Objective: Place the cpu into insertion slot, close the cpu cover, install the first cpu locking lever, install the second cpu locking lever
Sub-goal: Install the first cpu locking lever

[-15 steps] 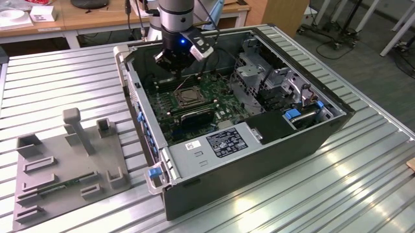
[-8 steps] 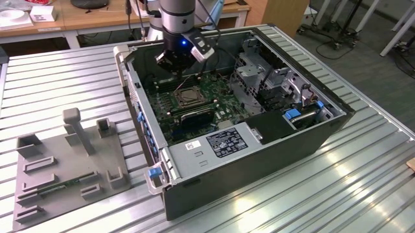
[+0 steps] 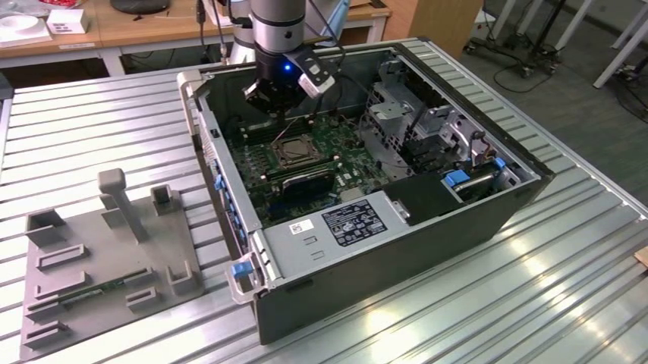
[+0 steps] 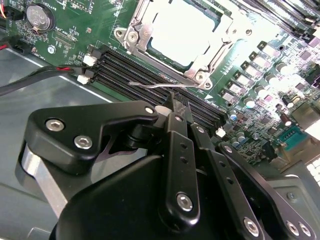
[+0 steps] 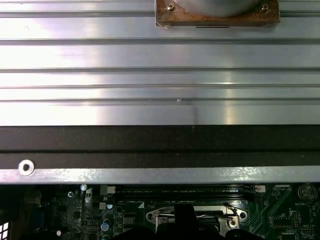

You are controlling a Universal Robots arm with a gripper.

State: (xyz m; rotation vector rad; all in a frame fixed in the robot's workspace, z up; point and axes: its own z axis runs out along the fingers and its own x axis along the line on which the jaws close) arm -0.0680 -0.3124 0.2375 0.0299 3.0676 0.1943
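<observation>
Jaws look pressed shut with nothing held between them; the two black fingers point(image 4: 176, 150) lie side by side and come to one tip. The gripper point(image 4: 179, 106) hangs low over the green board point(image 4: 75, 35) inside the open computer case point(image 3: 405, 250), just beside the socket point(image 3: 294, 150).

The cpu point(image 4: 181, 31) already sits in its slot with its pale face up; the cpu cover point(image 4: 167, 60) lies flat down around it; so those two jobs look done. A thin wire lever point(image 4: 150, 84) sticks out free next to the socket; the tip of the gripper is very near it, maybe touching, but I cannot tell from this angle. I think the step in hand is the first cpu locking lever. That job calls for a slow, steady push; the wire is thin and looks springy, so it could slip off a blunt tip; it has to go down and tuck under its little catch.

Now the count: one gripper with two fingers; one cpu; one cpu cover; one wire lever that I can see well, while the other is too hard to pick out; one round coin battery point(image 4: 40, 17); one computer case. One grey tray point(image 3: 102, 265) of holders lies on the table point(image 3: 567, 288), at the exterior view's left.
</observation>
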